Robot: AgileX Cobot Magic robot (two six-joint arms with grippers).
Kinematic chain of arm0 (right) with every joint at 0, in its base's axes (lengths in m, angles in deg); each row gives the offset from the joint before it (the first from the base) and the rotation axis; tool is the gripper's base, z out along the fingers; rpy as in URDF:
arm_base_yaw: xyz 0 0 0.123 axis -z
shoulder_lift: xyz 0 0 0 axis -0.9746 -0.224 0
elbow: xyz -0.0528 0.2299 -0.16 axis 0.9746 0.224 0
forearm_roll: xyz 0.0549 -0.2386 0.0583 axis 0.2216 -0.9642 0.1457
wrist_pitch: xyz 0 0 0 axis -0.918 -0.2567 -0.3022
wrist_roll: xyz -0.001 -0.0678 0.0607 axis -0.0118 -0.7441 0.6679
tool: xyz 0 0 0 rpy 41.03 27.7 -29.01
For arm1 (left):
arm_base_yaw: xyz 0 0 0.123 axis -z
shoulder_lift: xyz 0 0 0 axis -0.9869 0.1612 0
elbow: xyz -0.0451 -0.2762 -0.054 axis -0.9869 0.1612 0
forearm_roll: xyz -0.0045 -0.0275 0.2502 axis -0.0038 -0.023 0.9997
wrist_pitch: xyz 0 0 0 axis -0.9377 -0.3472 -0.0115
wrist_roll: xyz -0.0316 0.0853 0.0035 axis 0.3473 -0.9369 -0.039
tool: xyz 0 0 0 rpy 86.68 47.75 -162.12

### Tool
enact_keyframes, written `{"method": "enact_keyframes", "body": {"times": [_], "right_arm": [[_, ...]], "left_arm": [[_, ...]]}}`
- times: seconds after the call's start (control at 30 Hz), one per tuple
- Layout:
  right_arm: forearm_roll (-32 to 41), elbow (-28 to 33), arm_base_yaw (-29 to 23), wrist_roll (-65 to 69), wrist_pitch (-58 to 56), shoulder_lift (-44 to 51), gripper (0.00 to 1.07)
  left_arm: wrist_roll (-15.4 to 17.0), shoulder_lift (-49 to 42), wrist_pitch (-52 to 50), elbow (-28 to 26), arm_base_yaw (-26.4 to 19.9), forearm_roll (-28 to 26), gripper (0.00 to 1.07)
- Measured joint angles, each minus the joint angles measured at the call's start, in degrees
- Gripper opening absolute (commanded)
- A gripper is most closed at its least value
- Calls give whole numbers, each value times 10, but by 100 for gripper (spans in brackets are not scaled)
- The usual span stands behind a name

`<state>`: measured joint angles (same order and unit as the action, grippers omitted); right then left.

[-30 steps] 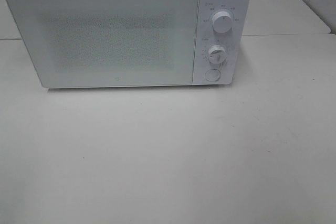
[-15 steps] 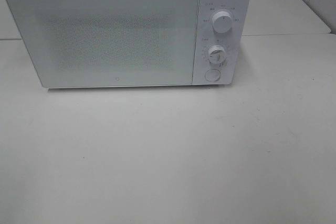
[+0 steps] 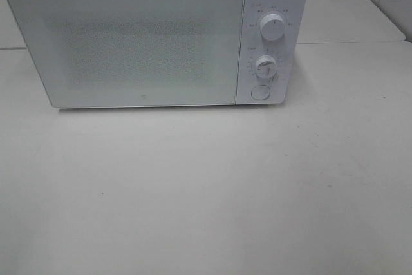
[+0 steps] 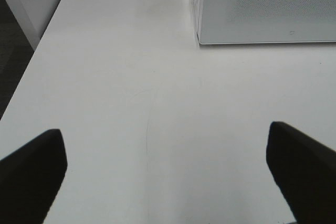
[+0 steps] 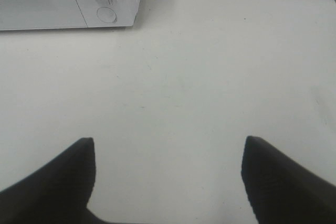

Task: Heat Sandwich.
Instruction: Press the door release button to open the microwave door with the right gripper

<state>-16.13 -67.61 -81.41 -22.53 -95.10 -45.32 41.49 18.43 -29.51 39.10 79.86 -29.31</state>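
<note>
Microwave first, from the high camera: a white box-shaped microwave oven (image 3: 148, 37) stands at the back of the pale matte table (image 3: 206, 191), its speckled grey-white door (image 3: 129, 43) shut flush. On the panel right of the door sit a round white upper knob (image 3: 273, 29), a round white lower knob (image 3: 265, 66) beneath it, and a round white button (image 3: 260, 92) at the bottom. No arm shows here. The sandwich is nowhere on the visible table. Whether it lies behind the closed door cannot be told, as the door shows nothing of the inside.

Seen from the left wrist, the left hand (image 4: 164, 131) hangs over bare table, released, its two black fingers (image 4: 31, 177) spread wide with nothing between them. A lower corner of the microwave oven is ahead of it.

Seen from the right wrist, the right hand (image 5: 168, 141) is likewise released and empty, its black fingers (image 5: 58, 182) well apart above bare table. The oven's lower knob and button lie ahead.

As a judgement, a sandwich should be light, soft and easily crushed, with a filling that may slide out under pressure. It would be best taken across its two outer bread faces, near the middle, with a gentle squeeze. Before that, it has to be found.
</note>
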Motion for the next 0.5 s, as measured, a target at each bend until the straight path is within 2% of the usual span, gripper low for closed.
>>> {"method": "enact_keyframes", "body": {"times": [0.27, 0.5], "right_arm": [[0, -9, 0, 0, 66, -55, 74], [0, 18, 0, 0, 242, -108, 74]], "left_arm": [[0, 0, 0, 0, 0, 0, 99], [0, 0, 0, 0, 0, 0, 99]]}}
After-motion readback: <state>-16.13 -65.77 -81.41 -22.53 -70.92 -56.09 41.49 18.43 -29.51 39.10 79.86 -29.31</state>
